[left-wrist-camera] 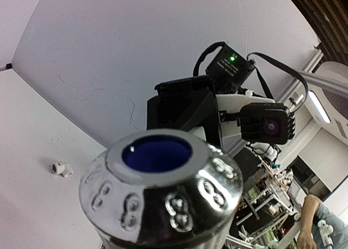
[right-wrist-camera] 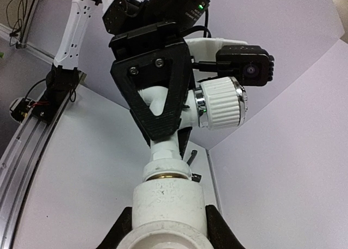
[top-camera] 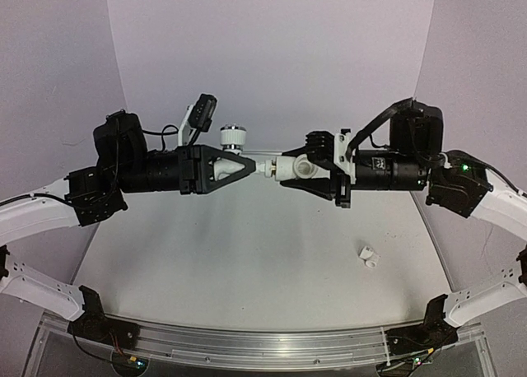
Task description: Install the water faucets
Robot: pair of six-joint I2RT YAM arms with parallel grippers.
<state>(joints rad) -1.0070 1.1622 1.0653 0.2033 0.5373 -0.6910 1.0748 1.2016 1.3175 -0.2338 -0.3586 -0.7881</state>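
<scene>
Left claw is clamped on the tap and right claw on the white fitting, both held in the air over the table. The tap's stem meets the fitting, probably mid-joining; how tight, can't tell. A small white part lies loose on the table, not yet installed.

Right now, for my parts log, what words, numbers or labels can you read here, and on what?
"8", repeated: raised marks round the chrome top of the tap; possibly only a pattern.
The sticker on the right arm: too small to read.
The pipe fitting: any marking is too faint to read.
Nothing else is legible.
</scene>
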